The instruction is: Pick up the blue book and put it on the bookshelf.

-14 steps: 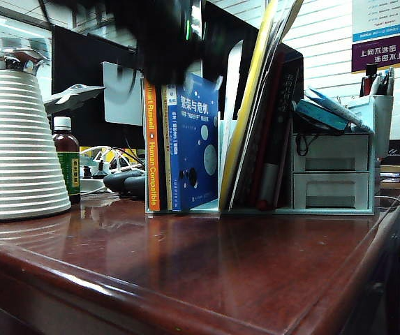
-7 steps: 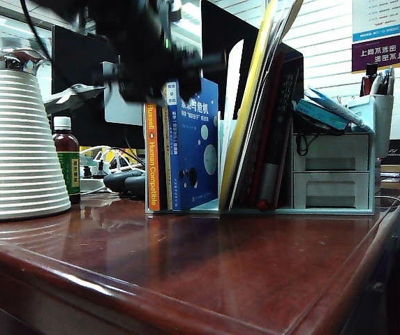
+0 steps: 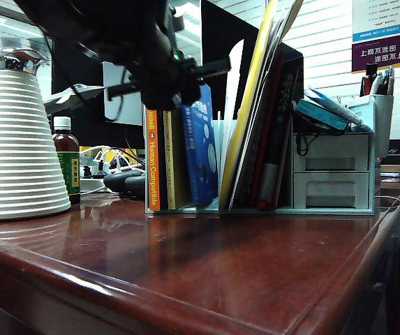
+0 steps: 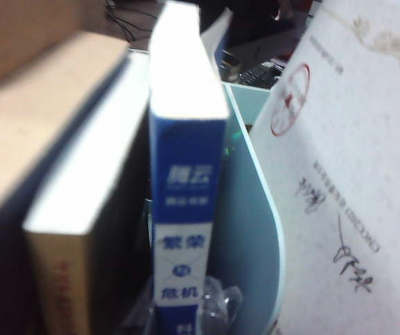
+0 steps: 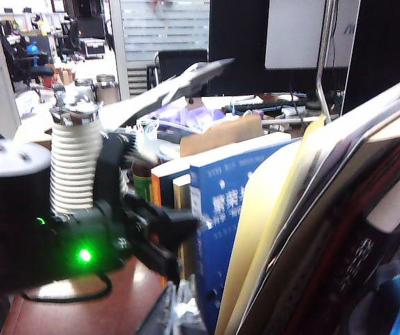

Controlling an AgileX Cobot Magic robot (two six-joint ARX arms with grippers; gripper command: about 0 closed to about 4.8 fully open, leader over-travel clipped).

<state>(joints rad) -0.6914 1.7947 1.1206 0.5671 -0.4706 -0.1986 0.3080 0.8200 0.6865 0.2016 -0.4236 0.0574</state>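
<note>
Blue book already in the bookshelf — the left pincer judged to have only just closed on it.

The blue book (image 3: 201,150) is seen standing in the bookshelf (image 3: 222,137), leaning slightly, directly beneath the left pincer (image 3: 180,82), with the yellow-tan book (image 3: 174,157) and the orange-spined book (image 3: 152,159) on the side away from the pale divider panel. In the left wrist view the blue spine (image 4: 183,202) runs down towards the fingertips (image 4: 213,301), which are blurred; the book is most likely gripped. The right pincer (image 5: 179,307) is held off beside the leaning files, near the book's cover — it is fully shut. Grasping is judged only just begun.
</note>
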